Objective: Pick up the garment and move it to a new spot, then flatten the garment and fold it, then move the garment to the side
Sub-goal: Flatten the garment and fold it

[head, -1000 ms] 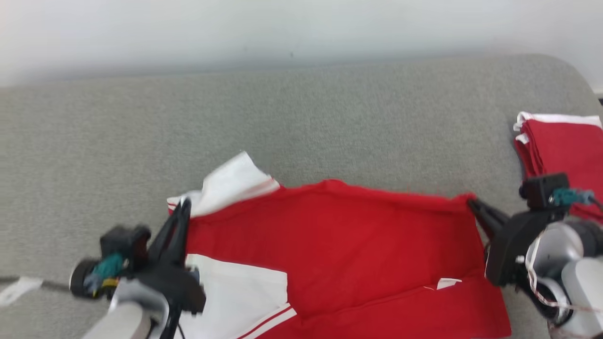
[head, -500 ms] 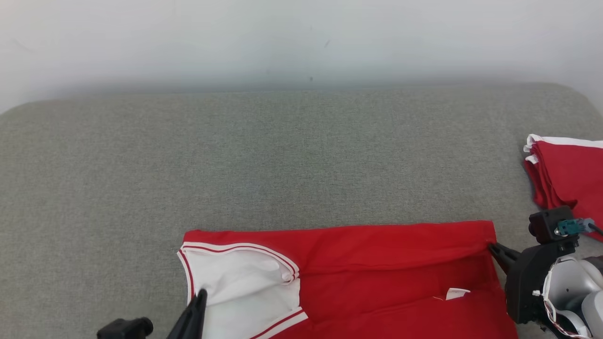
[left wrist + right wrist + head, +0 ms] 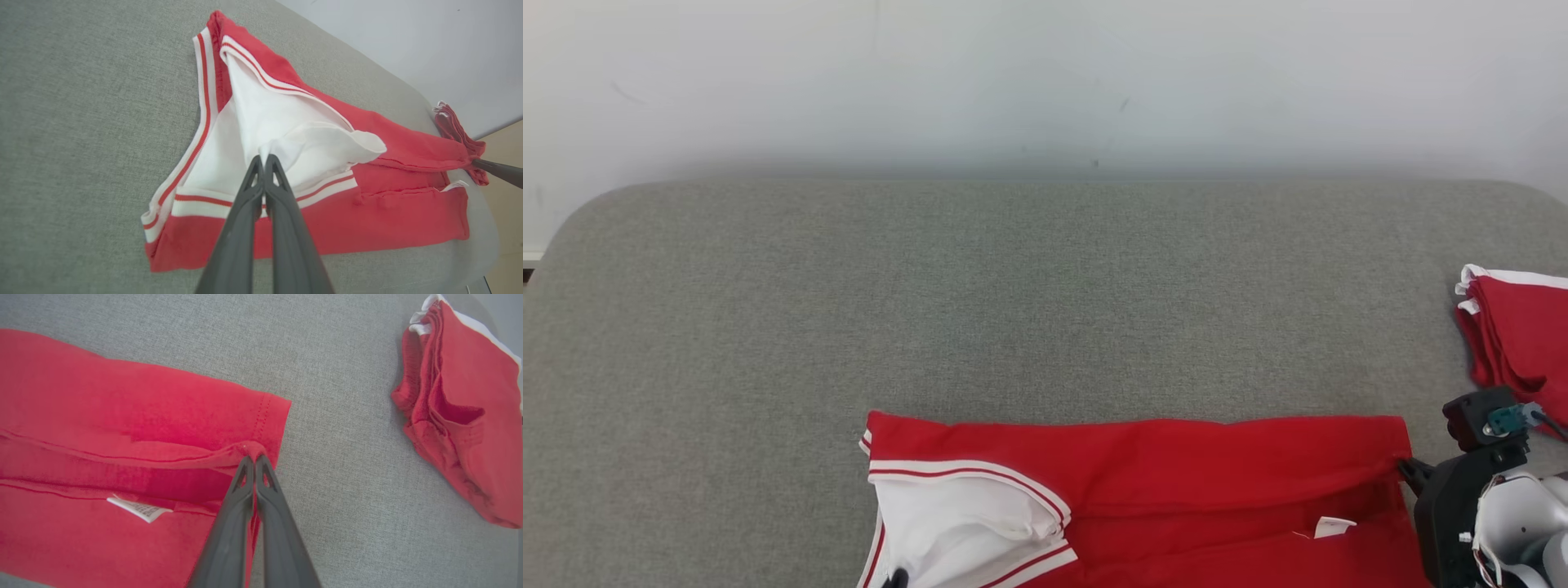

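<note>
Head view: a red cotton garment with a white, red-striped sleeve (image 3: 1176, 490) lies on the grey fabric-covered table (image 3: 1013, 310), its near part cut off. The right hand (image 3: 1405, 469) meets its right corner. A dark tip, probably the left hand (image 3: 897, 578), pokes in.
Left wrist view: fingers pressed together, pinching white sleeve cloth.
Right wrist view: fingers pinching the red hem corner.

Grey upholstered surface (image 3: 1045, 302), white wall (image 3: 1045, 73)
</note>
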You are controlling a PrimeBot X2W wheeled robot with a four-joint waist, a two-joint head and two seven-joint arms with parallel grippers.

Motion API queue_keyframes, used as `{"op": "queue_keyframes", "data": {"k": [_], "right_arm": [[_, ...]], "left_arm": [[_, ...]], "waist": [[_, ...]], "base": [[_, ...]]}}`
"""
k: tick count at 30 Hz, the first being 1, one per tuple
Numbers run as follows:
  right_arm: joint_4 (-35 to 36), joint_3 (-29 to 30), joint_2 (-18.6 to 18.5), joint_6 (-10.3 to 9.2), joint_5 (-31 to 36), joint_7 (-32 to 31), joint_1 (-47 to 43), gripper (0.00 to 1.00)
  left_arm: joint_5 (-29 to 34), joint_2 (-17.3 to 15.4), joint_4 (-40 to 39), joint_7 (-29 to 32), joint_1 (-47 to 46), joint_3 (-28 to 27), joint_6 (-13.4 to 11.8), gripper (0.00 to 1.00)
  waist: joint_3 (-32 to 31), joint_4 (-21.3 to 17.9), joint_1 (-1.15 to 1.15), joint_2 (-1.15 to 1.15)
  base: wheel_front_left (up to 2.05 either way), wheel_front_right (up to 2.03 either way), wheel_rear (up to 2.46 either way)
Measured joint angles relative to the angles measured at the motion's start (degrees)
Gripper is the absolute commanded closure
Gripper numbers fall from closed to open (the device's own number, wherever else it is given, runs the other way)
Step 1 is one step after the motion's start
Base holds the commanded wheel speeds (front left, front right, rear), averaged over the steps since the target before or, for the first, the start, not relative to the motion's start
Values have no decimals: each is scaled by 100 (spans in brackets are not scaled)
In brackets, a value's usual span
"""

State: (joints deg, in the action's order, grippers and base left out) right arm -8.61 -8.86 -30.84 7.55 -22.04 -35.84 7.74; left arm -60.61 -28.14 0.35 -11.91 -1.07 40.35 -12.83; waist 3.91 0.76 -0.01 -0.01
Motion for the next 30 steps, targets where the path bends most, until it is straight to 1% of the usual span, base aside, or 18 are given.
{"op": "queue_keyframes", "data": {"k": [6,7,8,9,12,16,19,21,23,25,26,27,30], "right_arm": [[-158,45,9,0,47,-103,-96,100],[-165,65,24,0,47,-154,-108,14],[-171,91,45,0,47,-171,-138,0],[-169,114,69,0,47,-171,-187,0],[-135,181,121,0,52,-137,-201,0],[45,304,226,0,89,-123,-208,0],[286,591,383,0,98,-143,-305,0],[439,839,531,0,141,-153,-461,0],[613,1132,734,0,145,-155,-656,0],[816,1429,990,0,147,-127,-851,0],[816,1429,990,0,147,-127,-851,0],[988,1723,1279,0,151,-4,-1029,0],[1118,1993,1659,0,208,57,-1216,0]], "left_arm": [[75,22,312,16,15,107,4,100],[183,-4,399,44,-3,190,-30,100],[268,-19,475,64,-19,253,-27,75],[335,-11,536,65,-41,294,-24,0],[522,41,744,82,-184,436,-27,0],[722,75,955,-70,-268,413,-43,0],[883,24,1018,-202,-268,309,-45,0],[1063,-40,1009,-263,-266,138,-82,0],[1305,-108,922,-300,-255,-110,-133,0],[1761,-86,589,-311,-242,-591,-182,0],[1761,-86,589,-311,-242,-591,-182,0],[2181,-1,255,-313,-143,-1093,-175,0],[2632,196,-153,-313,200,-1767,34,0]], "waist": [[-55,88,1,0],[-64,100,1,0],[-71,113,1,0],[-77,125,1,0],[-97,143,1,0],[-130,136,1,1],[-179,133,1,0],[-220,142,1,1],[-270,164,1,1],[-321,197,1,1],[-321,197,1,1],[-376,232,1,1],[-443,282,0,0]], "base": [[0,0,0],[0,0,0],[0,0,0],[0,0,0],[0,0,0],[0,0,0],[0,0,0],[0,0,0],[0,0,0],[0,0,0],[0,0,0],[0,0,0],[0,0,0]]}}
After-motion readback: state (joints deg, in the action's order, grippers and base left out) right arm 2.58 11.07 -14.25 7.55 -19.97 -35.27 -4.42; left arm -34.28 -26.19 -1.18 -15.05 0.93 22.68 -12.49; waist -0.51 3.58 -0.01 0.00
